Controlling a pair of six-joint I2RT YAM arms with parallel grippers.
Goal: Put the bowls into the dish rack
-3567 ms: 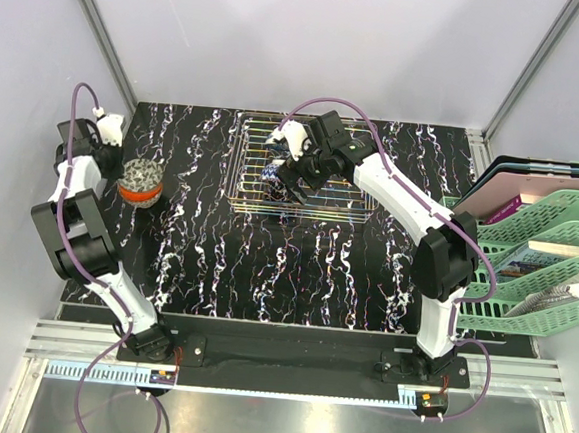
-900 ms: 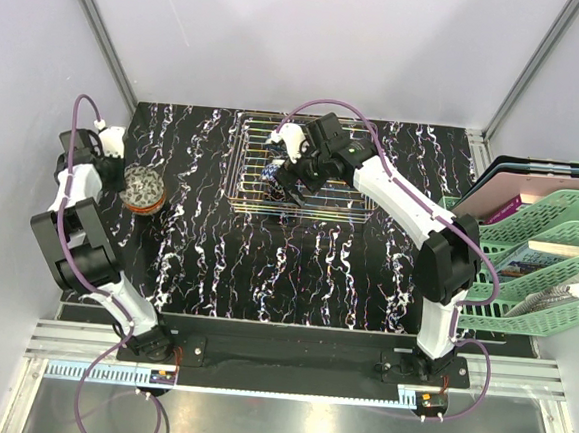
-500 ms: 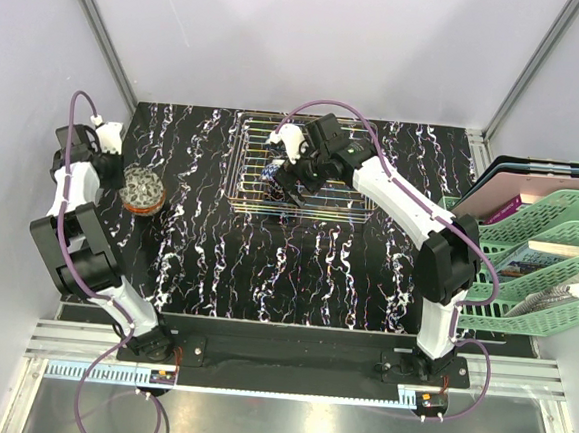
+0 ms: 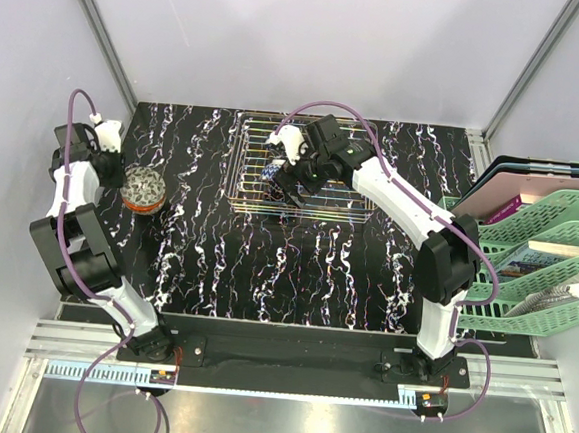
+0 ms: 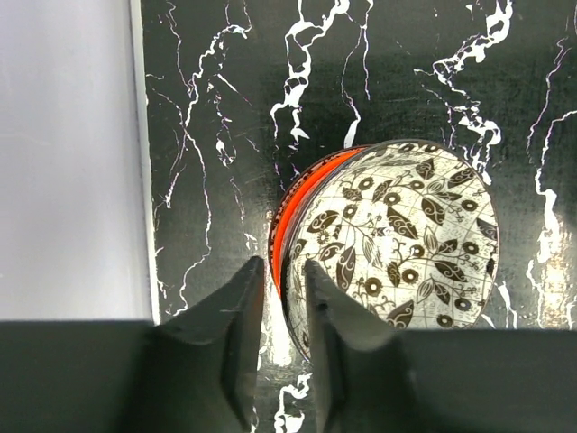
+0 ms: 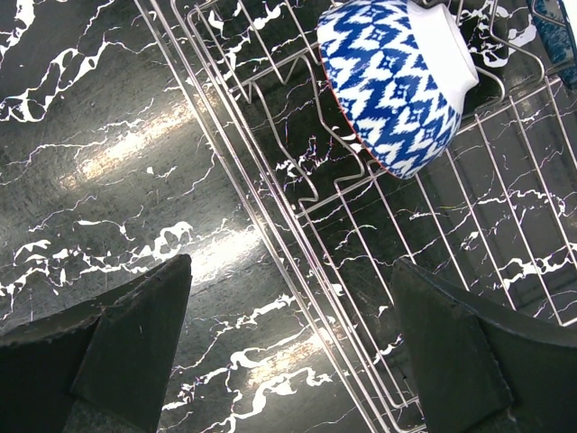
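An orange bowl (image 4: pixel 143 187) with a black-and-white leaf pattern inside sits at the table's left edge. In the left wrist view the bowl (image 5: pixel 397 234) looks tipped, with its inside facing right. My left gripper (image 5: pixel 284 263) straddles its rim, one finger outside and one inside, slightly open; in the top view the gripper (image 4: pixel 122 175) sits at the bowl's left side. A blue-and-white bowl (image 6: pixel 397 81) lies on its side in the wire dish rack (image 6: pixel 433 225), near the rack's (image 4: pixel 345 206) left end, where it also shows from above (image 4: pixel 272 178). My right gripper (image 6: pixel 290 266) is wide open and empty over the rack's near rail (image 4: pixel 286 191).
Green stacked trays (image 4: pixel 546 267) with folders and papers stand at the right edge of the table. The grey side wall (image 5: pixel 72 153) is close to the left of the orange bowl. The black marbled tabletop (image 4: pixel 296 267) stretches between the arms.
The left wrist has swung a little outward and nearer, and the orange bowl has shifted slightly and shows less of its orange side. The right gripper has stayed almost still over the rack.
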